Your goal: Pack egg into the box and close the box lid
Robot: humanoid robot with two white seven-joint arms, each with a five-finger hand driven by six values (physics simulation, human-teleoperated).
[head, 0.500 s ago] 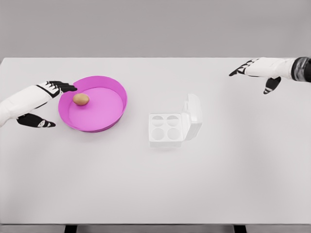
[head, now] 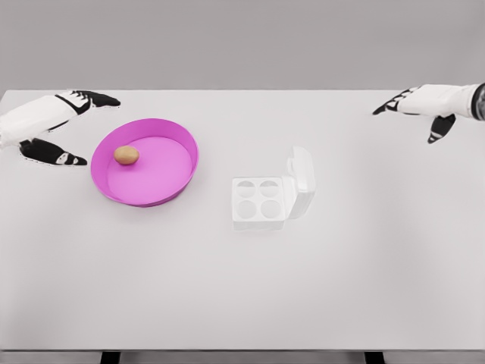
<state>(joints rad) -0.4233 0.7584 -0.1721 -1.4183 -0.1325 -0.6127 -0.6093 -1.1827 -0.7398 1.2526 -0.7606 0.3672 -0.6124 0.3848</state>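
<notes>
left arm: cut off by the left edge at the forearm
right arm: runs off the right edge
table: its legs barely show at the bottom edge

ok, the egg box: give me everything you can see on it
The egg box is small, white and looks like moulded plastic or foam. Its tray has four round cups in a two-by-two grid, all empty. The lid, hinged on the right side, stands open, nearly upright. The box sits flat on the white table, near the middle, right of the pink bowl that holds the egg. Nothing touches it but the table.
</notes>
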